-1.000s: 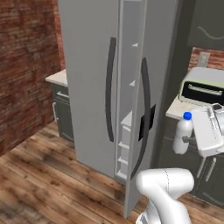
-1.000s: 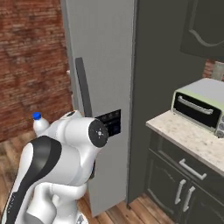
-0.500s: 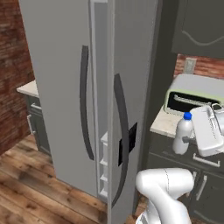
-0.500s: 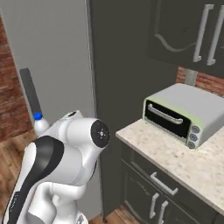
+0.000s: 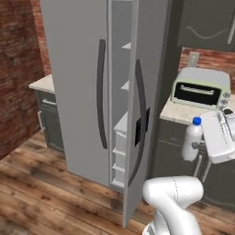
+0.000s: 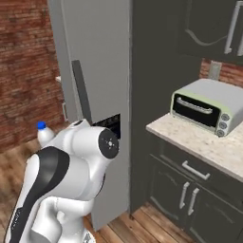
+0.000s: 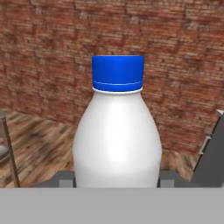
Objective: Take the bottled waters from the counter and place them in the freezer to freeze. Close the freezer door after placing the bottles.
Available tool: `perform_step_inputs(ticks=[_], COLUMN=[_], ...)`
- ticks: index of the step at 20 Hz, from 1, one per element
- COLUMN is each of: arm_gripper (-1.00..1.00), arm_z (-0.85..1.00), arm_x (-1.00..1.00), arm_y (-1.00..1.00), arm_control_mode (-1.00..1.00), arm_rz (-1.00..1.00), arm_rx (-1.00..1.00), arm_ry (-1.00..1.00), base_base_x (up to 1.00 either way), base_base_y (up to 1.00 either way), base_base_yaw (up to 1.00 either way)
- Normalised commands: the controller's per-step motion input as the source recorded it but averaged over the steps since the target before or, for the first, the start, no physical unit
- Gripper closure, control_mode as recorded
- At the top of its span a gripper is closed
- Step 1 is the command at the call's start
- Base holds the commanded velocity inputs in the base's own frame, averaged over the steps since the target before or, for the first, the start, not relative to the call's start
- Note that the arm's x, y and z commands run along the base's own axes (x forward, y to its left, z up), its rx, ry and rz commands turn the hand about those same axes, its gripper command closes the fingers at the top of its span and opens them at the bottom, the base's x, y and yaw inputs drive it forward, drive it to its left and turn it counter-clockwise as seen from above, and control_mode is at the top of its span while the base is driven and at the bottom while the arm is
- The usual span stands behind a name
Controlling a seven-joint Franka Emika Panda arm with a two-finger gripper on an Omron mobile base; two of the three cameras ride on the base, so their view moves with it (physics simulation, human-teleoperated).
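Freezer [image 5: 78,69] at 11 o'clock, freezer door [image 5: 142,92] ajar. Gripper [image 5: 202,146] pinched one bottled water [image 5: 191,139]; placing and closing remained.

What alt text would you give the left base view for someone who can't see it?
A white plastic water bottle with a blue cap is held upright in the robot's gripper, beside a tall grey freezer whose door stands ajar, showing white shelves.

I count 1 bottled water [image 5: 191,140] with 1 blue cap [image 7: 117,73]. I count 1 freezer [image 5: 78,87] with 2 doors and 2 dark bar handles [image 5: 100,92]. I count 1 toaster oven [image 6: 209,106] on 1 counter [image 6: 199,142], and 1 wall outlet [image 5: 193,59].
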Motion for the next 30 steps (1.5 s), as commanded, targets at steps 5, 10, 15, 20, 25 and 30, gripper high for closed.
perform_step_inputs(ticks=[5, 10, 15, 20, 25, 30], arm_gripper=[1.00, 1.00, 1.00, 1.00, 1.00, 1.00], arm_z=[0.00, 0.00, 0.00, 0.00, 0.00, 0.00], arm_x=[0.00, 0.00, 0.00, 0.00, 0.00, 0.00], arm_y=[0.00, 0.00, 0.00, 0.00, 0.00, 0.00], arm_control_mode=[1.00, 1.00, 1.00, 1.00, 1.00, 1.00], arm_rz=[0.00, 0.00, 0.00, 0.00, 0.00, 0.00], arm_rx=[0.00, 0.00, 0.00, 0.00, 0.00, 0.00], arm_ry=[0.00, 0.00, 0.00, 0.00, 0.00, 0.00], base_base_x=[0.14, 0.34, 0.01, 0.01, 0.28, 0.53], base_base_y=[0.76, 1.00, 1.00, 1.00, 1.00, 0.77], base_base_yaw=[-0.22, -0.25, -0.19, -0.23, -0.43, -0.66])
